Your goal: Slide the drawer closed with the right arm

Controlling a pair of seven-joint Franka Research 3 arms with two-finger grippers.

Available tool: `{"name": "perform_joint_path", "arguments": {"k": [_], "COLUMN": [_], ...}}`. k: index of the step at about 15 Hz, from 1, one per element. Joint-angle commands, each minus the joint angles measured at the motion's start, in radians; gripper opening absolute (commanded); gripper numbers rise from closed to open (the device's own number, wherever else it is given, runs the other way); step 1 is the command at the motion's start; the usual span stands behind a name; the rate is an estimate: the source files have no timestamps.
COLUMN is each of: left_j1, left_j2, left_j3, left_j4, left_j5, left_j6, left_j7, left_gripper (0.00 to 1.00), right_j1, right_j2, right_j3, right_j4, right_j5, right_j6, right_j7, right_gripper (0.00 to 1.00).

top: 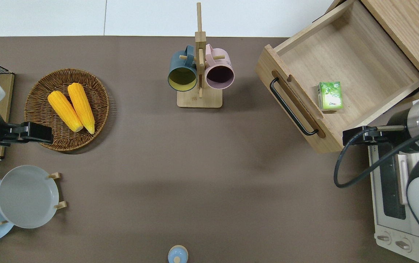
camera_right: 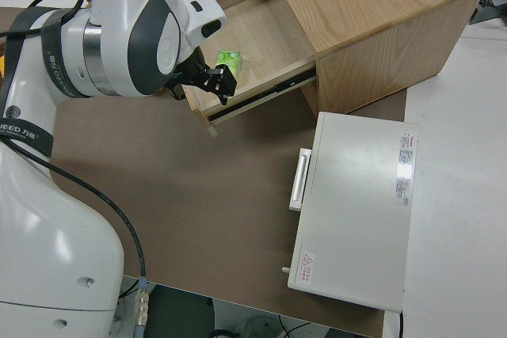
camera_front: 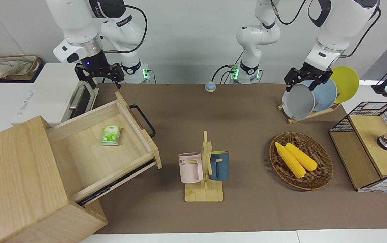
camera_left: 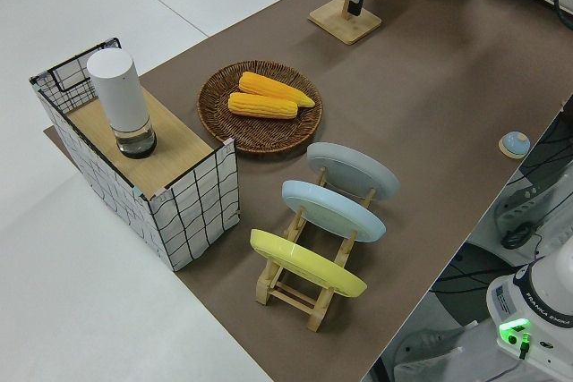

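Wide shallow light-wood tray drawer [camera_front: 89, 148]: smooth, matt, visible grain, with glossy black metal bar handle [camera_front: 143, 119]. Brown surface [camera_front: 213, 111]: matt, cloth-like. Round woven wicker basket [camera_front: 318, 175]: rough. White toaster oven [camera_right: 356, 203]: smooth.

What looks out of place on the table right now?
The drawer stands pulled far out of the cabinet, with a small green packet lying inside. Nothing looks spilled or damaged.

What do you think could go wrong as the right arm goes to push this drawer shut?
The right claw hangs open by the corner of the drawer nearest the toaster oven, not its handle. A push there might skew the drawer on its rails, or the arm may brush the oven. The green packet inside could slide. The left arm is parked.
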Motion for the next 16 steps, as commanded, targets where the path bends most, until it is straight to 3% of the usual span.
{"name": "perform_joint_path", "arguments": {"k": [1,6,13,16], "left_j1": [-0.005,-0.005,-0.006,-0.005], "left_j2": [-0.01,-0.01,-0.01,-0.01], "left_j3": [0.005,0.005,0.005,0.005], "left_j4": [-0.005,-0.005,-0.005,-0.005], "left_j5": [0.011,0.011,0.011,0.011], "left_j6": [-0.013,-0.011,-0.013,-0.011], "left_j7": [0.007,0.007,0.007,0.007], "left_gripper": [1.0,1.0,1.0,1.0], "right_j1": [-0.055,-0.092,-0.096,-0.097], "right_j2": [-0.017,-0.017,-0.018,-0.021], "right_j3": [0.037,0.076,0.078,0.078], "right_j4": [-0.016,-0.015,-0.015,-0.015], "right_j5": [0.01,0.013,0.012,0.015], "right_j6": [0.003,0.003,-0.005,-0.015], "right_j7": [-0.029,-0.031,-0.032,-0.034], "right_gripper": [0.985,0.985,0.96,0.566]}}
